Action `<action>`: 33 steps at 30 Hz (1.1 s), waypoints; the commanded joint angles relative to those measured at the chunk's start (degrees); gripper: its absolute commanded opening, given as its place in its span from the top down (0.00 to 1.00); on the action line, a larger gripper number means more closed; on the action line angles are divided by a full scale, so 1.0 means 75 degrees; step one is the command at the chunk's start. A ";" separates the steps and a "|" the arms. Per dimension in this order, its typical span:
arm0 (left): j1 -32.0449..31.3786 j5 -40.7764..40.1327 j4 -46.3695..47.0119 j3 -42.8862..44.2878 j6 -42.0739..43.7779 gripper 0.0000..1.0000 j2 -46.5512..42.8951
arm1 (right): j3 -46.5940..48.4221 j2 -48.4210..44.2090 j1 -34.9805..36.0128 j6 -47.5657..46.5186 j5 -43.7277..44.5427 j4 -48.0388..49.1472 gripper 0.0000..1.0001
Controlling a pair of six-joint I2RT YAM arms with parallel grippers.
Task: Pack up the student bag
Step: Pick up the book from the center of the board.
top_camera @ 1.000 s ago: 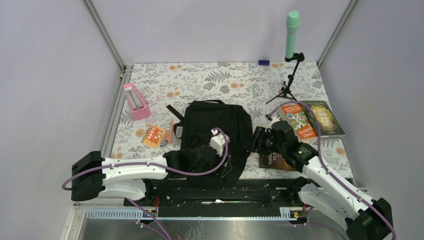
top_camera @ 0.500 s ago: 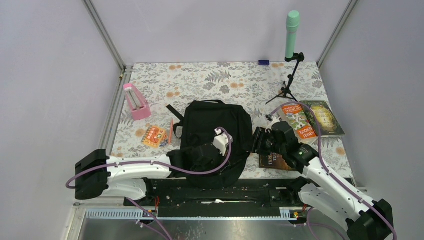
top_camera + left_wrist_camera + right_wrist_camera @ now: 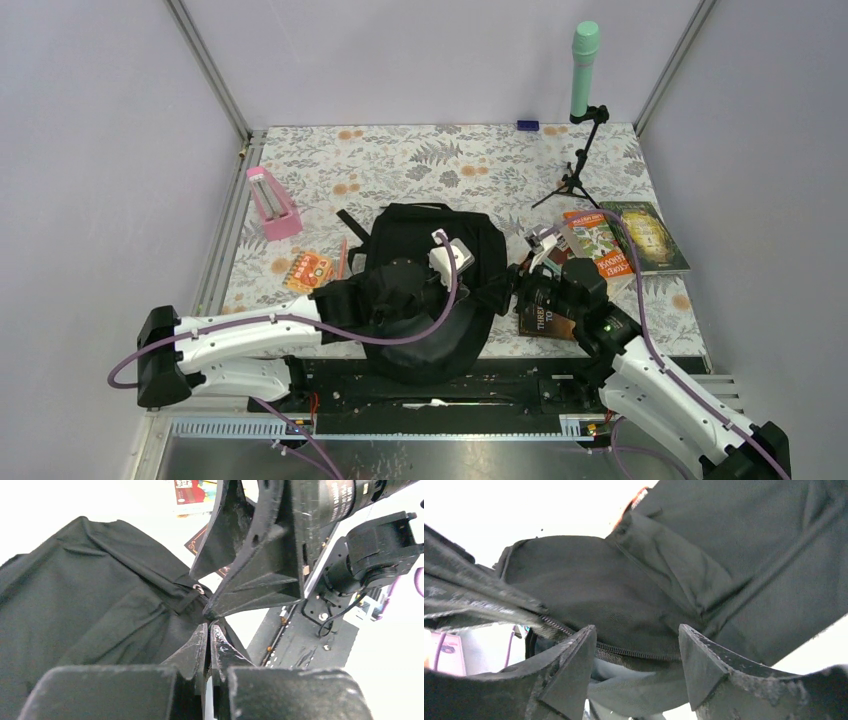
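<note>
Left gripper (image 3: 209, 629): pressed together, pinching fabric of the student bag (image 3: 478, 258), which lies mid-table toward 6 o'clock. Right gripper (image 3: 636, 637): spread at the bag's 3 o'clock edge, facing the zip. Step, likely: opening. Next: right clamps the zip edge.

Overhead view evenly lit and sharp; wrist views blown white behind dark foregrounds.

Near the left edge of the floral tabletop (image 3: 420, 160) sit a pink stand (image 3: 272, 203), an orange box (image 3: 308, 271) and a pencil (image 3: 341, 262). Four books (image 3: 648, 236) lie near the right edge. A tripod (image 3: 580, 160) holding a mint-green cylinder (image 3: 584, 68) stands toward the far-right corner.
</note>
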 commanded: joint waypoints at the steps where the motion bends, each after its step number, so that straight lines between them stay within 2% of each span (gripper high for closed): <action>1: 0.0158 0.0052 -0.0342 0.0741 0.1058 1.00 -0.0163 | -0.0300 -0.0180 0.0081 -0.1268 -0.0776 0.2236 0.30; 6: 0.0372 0.0217 -0.0611 0.1061 0.1334 1.00 -0.0151 | -0.0218 -0.0160 0.0093 -0.1926 -0.1292 0.2684 0.22; 11: 0.0668 0.0290 -0.0835 0.1205 0.1358 1.00 -0.0044 | 0.0079 -0.0310 0.0086 -0.2188 -0.1641 0.1985 0.20; 15: 0.0744 0.0612 -0.0722 0.1201 0.1410 1.00 -0.0070 | -0.0038 -0.0351 0.0087 -0.2462 -0.1646 0.1899 0.16; 23: 0.0751 0.1019 -0.0827 0.1515 0.1396 1.00 0.0256 | 0.0194 0.1087 0.0668 -0.3162 -0.1174 0.2718 0.18; 26: 0.0751 0.1185 -0.0838 0.1628 0.1364 1.00 0.0279 | 0.0314 0.1609 0.0896 -0.3348 -0.0616 0.3022 0.27; 29: 0.0751 0.1094 -0.1025 0.1676 0.1329 1.00 0.0263 | 0.0410 0.1847 0.0900 -0.2897 0.0115 0.3259 0.61; 30: 0.0751 0.0978 -0.1185 0.1731 0.1317 0.95 0.0248 | 0.0450 0.1887 0.0898 -0.2903 0.0117 0.3233 0.70; 31: 0.0751 0.0790 -0.1452 0.1808 0.1297 0.75 0.0225 | 0.0452 0.1890 0.0898 -0.2873 0.0108 0.3262 0.79; 32: 0.0751 0.0556 -0.1784 0.1948 0.1199 0.48 0.0199 | 0.0431 0.1857 0.0900 -0.2852 0.0130 0.3332 0.86; 33: 0.0751 0.0397 -0.2114 0.2140 0.1103 0.28 0.0133 | 0.0391 0.1813 0.0892 -0.2874 0.0127 0.3410 0.93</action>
